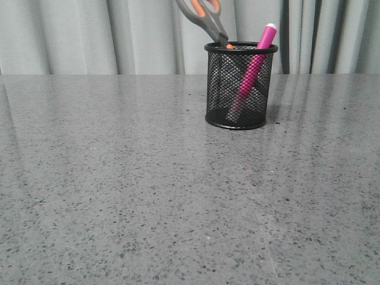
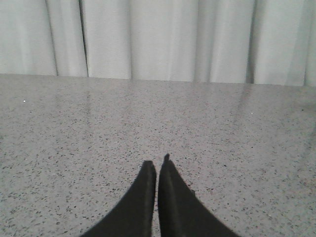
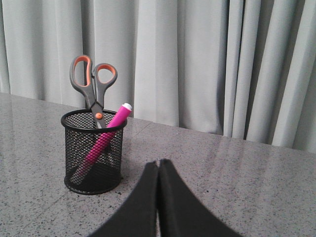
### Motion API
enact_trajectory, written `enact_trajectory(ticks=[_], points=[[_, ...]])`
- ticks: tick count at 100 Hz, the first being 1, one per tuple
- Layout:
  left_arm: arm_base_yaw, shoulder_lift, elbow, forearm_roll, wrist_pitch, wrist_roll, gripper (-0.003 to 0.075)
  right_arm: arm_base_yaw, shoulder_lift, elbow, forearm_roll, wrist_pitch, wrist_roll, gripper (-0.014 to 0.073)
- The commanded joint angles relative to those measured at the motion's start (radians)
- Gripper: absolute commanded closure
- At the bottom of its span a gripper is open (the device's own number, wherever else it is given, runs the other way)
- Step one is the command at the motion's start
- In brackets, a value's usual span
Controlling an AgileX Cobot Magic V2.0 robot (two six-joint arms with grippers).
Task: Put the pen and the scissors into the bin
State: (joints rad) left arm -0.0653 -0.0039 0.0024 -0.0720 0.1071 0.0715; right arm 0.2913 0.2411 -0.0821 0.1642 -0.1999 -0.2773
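Note:
The black wire-mesh bin (image 1: 240,86) stands upright on the grey speckled table, right of centre and far back. The magenta pen (image 1: 254,65) leans inside it, white end up over the rim. The scissors (image 1: 208,18) stand in it blades down, grey and orange handles sticking out at the top. The right wrist view shows the same bin (image 3: 94,153) with the pen (image 3: 106,136) and the scissors (image 3: 93,81) in it. My right gripper (image 3: 158,162) is shut and empty, off to the side of the bin. My left gripper (image 2: 157,161) is shut and empty over bare table.
Grey curtains (image 1: 71,35) hang behind the table's far edge. The grey speckled tabletop (image 1: 148,196) stretches in front of the bin. No arm shows in the front view.

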Motion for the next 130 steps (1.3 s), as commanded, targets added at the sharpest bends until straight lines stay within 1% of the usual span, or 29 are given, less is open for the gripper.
enact_trajectory(ticks=[1,24,31,44,60,69,76,82,85,107,121,130], points=[[0.000,-0.033,0.044,-0.009,-0.073,-0.009,0.0739,-0.008,0.006,-0.027,0.000,-0.074,-0.008,0.0669],[0.000,-0.033,0.044,-0.009,-0.073,-0.009,0.0739,-0.013,0.006,-0.016,0.000,-0.078,-0.008,0.0668],[0.000,-0.033,0.044,-0.009,-0.073,-0.009,0.0739,-0.035,-0.001,-0.014,0.000,-0.040,0.005,0.0669],[0.000,-0.033,0.044,-0.009,-0.073,-0.009,0.0739,-0.112,-0.076,-0.013,-0.015,0.074,0.016,0.0669],[0.000,-0.033,0.044,-0.009,-0.073,-0.009,0.0739,-0.236,-0.213,0.031,-0.071,0.178,0.117,0.0669],[0.000,-0.033,0.044,-0.009,-0.073,-0.009,0.0739,-0.272,-0.275,0.053,-0.102,0.246,0.148,0.0669],[0.000,-0.033,0.044,-0.009,-0.073,-0.009,0.0739,-0.279,-0.268,0.076,-0.117,0.246,0.155,0.0669],[0.000,-0.033,0.044,-0.009,-0.073,-0.009,0.0739,-0.279,-0.271,0.112,-0.117,0.207,0.162,0.0669],[0.000,-0.033,0.044,-0.009,-0.073,-0.009,0.0739,-0.279,-0.271,0.107,-0.114,0.256,0.170,0.0669],[0.000,-0.033,0.044,-0.009,-0.073,-0.009,0.0739,-0.294,-0.271,0.108,-0.114,0.187,0.169,0.0669],[0.000,-0.033,0.044,-0.009,-0.073,-0.009,0.0739,-0.345,-0.271,0.108,-0.114,0.220,0.169,0.0669],[0.000,-0.033,0.044,-0.009,-0.073,-0.009,0.0739,-0.347,-0.271,0.108,-0.116,0.225,0.169,0.0669]])
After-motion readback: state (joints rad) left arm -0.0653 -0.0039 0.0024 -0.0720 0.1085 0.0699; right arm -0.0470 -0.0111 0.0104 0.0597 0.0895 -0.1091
